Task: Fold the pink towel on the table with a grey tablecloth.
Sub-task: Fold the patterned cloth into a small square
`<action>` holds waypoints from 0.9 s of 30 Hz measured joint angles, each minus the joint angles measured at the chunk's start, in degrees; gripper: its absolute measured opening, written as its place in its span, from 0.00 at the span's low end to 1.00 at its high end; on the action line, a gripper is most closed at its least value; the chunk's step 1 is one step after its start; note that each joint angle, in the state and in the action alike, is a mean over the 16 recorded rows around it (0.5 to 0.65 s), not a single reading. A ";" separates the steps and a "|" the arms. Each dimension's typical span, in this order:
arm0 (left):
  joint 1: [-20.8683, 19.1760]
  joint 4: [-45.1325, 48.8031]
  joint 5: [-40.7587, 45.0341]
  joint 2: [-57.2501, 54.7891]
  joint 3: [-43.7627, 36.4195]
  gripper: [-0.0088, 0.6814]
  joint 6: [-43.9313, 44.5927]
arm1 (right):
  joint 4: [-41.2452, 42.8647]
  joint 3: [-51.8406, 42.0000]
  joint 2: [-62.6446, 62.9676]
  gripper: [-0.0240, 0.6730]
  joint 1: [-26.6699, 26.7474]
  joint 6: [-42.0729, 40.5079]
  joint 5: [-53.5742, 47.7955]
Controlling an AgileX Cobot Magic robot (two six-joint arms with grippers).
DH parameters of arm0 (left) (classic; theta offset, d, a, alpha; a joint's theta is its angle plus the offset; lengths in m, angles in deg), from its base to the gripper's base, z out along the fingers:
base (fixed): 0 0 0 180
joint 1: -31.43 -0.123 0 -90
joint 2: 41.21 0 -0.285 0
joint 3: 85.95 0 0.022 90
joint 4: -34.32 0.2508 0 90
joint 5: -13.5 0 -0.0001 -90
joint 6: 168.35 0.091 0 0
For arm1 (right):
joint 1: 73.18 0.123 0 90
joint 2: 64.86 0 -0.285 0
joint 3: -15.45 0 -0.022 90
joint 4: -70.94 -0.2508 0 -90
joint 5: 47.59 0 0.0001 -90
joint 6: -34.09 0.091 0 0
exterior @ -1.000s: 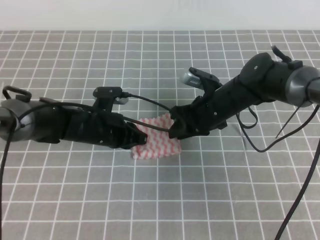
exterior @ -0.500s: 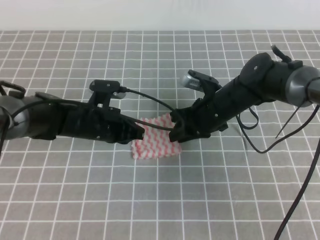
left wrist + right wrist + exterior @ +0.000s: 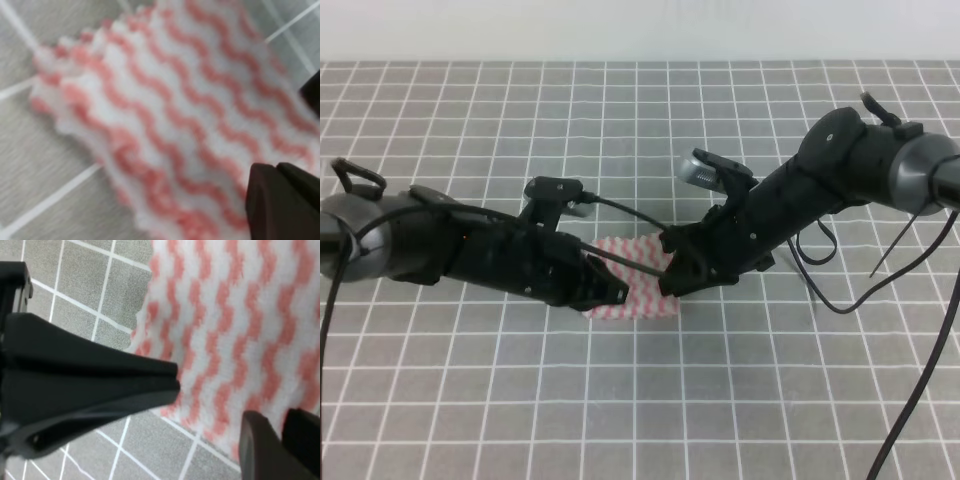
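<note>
We judge the fold to be well along: the pink towel (image 3: 638, 283) lies as a small compact patch on the table with a grey tablecloth (image 3: 650, 400), between our two arms, though we cannot tell how many layers it has or whether another fold remains. Our left gripper (image 3: 612, 292) sits low over the towel's left edge and our right gripper (image 3: 672, 282) at its right edge; we cannot tell whether either is open or pinching cloth. Around the towel, bare cloth-covered table extends on every side, leaving free room to withdraw.
</note>
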 joint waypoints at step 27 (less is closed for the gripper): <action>0.20 5.82 -4.78 1.53 0.00 0.01 -4.56 | -2.70 0.01 -0.53 0.03 1.07 -1.30 -3.26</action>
